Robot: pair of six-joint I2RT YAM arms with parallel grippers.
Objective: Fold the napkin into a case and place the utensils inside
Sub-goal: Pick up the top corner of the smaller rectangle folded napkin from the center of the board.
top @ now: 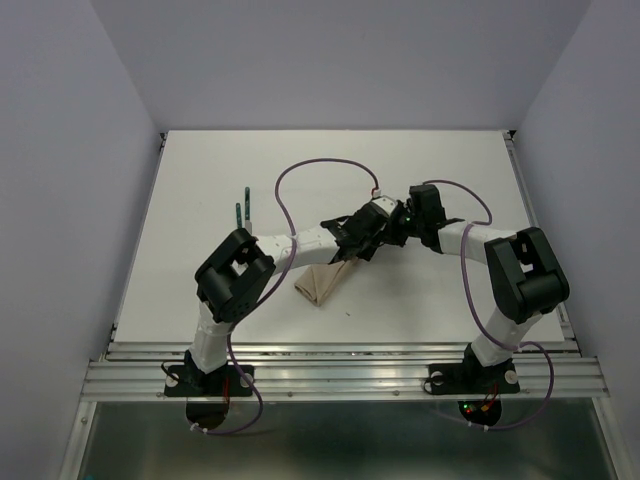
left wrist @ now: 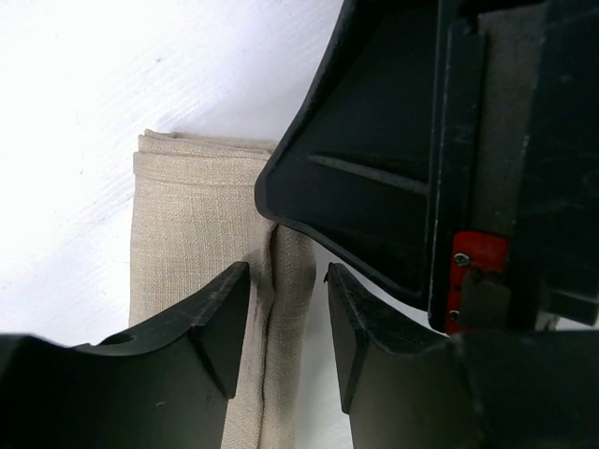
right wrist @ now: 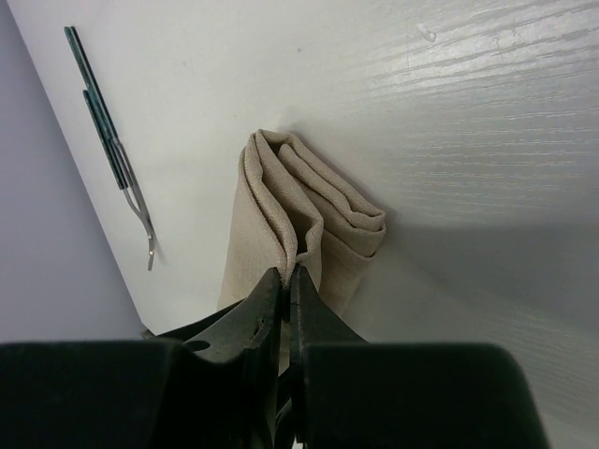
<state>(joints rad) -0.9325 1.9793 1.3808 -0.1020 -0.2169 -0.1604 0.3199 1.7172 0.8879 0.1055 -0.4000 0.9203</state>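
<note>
Right at my right fingers: clamped shut on a thin ridge of the napkin, only the very top of the fold caught between the tips. That's a small bite. If I pull sideways, I'd expect the ridge to slide out and the stacked layers just beyond the tips to spring loose.

My left fingers stand apart, one on each side of a crease in the same cloth, gripping nothing. The risk here is that they shut on the upper layer alone, so the fold peels open instead of moving as one piece. My right wrist body sits just above and beside those tips, very close. One careless swing and I knock my own arms together.

Past the tips, the folded bundle lies flat on the surface, its far end rounded and layered. I can't tell if a pocket mouth is open.

Farthest out, up and left of my right fingers, the utensils lie side by side, well apart from the cloth. They're thin and flat to the surface, so likely slippery to pick up.
</note>
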